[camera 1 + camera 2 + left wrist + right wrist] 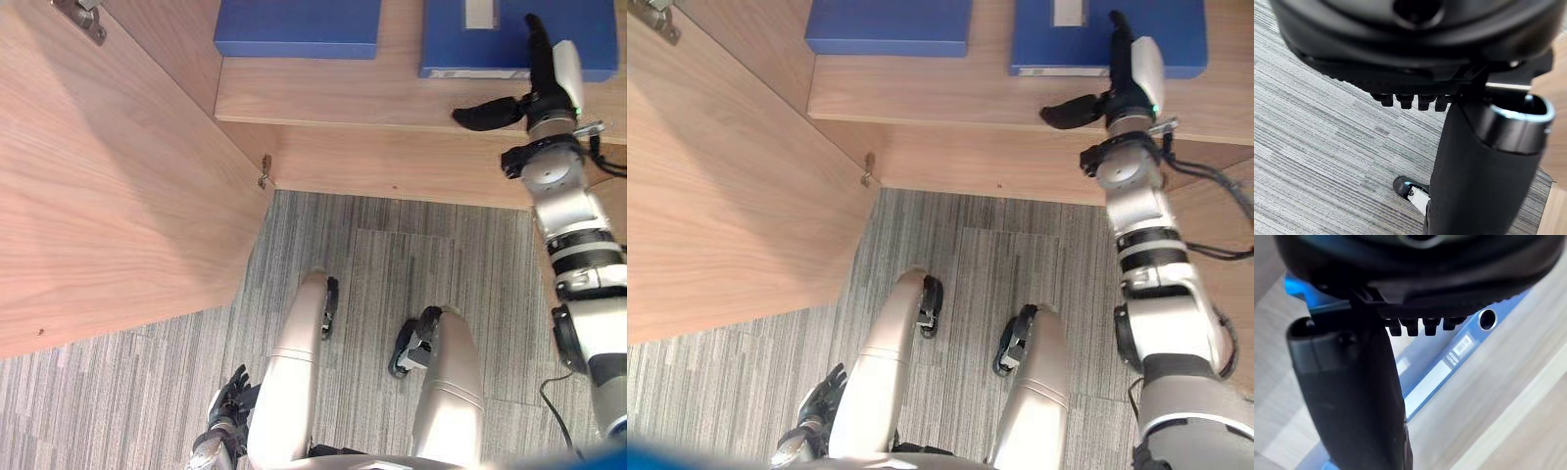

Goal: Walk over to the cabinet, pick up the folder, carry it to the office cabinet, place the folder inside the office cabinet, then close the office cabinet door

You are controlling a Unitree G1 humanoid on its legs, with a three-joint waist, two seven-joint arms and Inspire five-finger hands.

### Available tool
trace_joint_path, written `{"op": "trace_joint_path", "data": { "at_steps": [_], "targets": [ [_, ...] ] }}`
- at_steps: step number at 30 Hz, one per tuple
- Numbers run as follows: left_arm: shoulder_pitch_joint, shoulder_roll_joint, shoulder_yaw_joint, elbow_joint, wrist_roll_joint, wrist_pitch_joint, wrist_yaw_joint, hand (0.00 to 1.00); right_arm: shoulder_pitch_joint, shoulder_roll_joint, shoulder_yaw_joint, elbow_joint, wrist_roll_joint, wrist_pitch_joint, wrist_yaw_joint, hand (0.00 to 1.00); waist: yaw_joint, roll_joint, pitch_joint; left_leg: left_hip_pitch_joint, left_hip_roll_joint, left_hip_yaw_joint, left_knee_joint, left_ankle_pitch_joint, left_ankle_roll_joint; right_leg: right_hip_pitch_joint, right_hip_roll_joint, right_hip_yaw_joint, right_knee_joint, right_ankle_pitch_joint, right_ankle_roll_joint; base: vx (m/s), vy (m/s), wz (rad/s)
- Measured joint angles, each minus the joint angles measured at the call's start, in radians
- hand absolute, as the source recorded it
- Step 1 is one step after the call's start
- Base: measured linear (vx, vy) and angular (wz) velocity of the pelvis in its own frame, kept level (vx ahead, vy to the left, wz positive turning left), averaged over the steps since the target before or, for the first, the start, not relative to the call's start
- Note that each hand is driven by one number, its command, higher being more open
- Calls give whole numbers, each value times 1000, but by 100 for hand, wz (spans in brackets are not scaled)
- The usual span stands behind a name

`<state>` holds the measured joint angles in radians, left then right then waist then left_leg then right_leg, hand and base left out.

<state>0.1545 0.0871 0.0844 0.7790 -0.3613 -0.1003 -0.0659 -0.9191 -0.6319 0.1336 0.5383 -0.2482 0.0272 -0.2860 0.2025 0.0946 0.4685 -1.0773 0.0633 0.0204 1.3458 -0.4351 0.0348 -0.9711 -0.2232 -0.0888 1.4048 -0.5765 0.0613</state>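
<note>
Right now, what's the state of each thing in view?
cabinet door: open, swung wide.
left folder: lying flat on the shelf.
right folder: lying flat on the shelf, not gripped.
right robot hand: open, over the right folder.
left robot hand: open, hanging low, holding nothing.

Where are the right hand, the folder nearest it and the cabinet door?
right hand [545,96]: left eye view, palm.
folder [460,44]: left eye view, top cover.
cabinet door [108,176]: left eye view, wooden face.

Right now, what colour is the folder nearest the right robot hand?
Blue folder, with a white label; the left eye view shows it best.
</note>
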Motion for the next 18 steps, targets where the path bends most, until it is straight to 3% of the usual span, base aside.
{"op": "trace_joint_path", "data": {
  "at_steps": [9, 11, 18],
  "targets": [
    [6, 0, 0, -48, 1, -8, 16, 100, 82, 31, -1, -213, -236, -1, -145, 100, -12, -3, 0, 44, 15, 3, -21, -1, 0, 41, 15, -2, -34, 14, 2, 7, -6, -5],
    [10, 5, 0, -48, 1, -9, 15, 100, 148, 38, 44, -208, -353, -4, -136, 100, -19, -12, 0, 55, 22, 13, -32, -1, 0, 47, 20, 5, -49, 22, 6, 18, -5, -11],
    [14, 7, 0, -39, 0, -21, 15, 100, 230, 54, 131, -66, -458, -9, -68, 100, -25, -20, 5, 57, 38, 19, -33, -3, 2, 46, 35, 9, -62, 32, 6, 14, -5, -7]
  ]
}}
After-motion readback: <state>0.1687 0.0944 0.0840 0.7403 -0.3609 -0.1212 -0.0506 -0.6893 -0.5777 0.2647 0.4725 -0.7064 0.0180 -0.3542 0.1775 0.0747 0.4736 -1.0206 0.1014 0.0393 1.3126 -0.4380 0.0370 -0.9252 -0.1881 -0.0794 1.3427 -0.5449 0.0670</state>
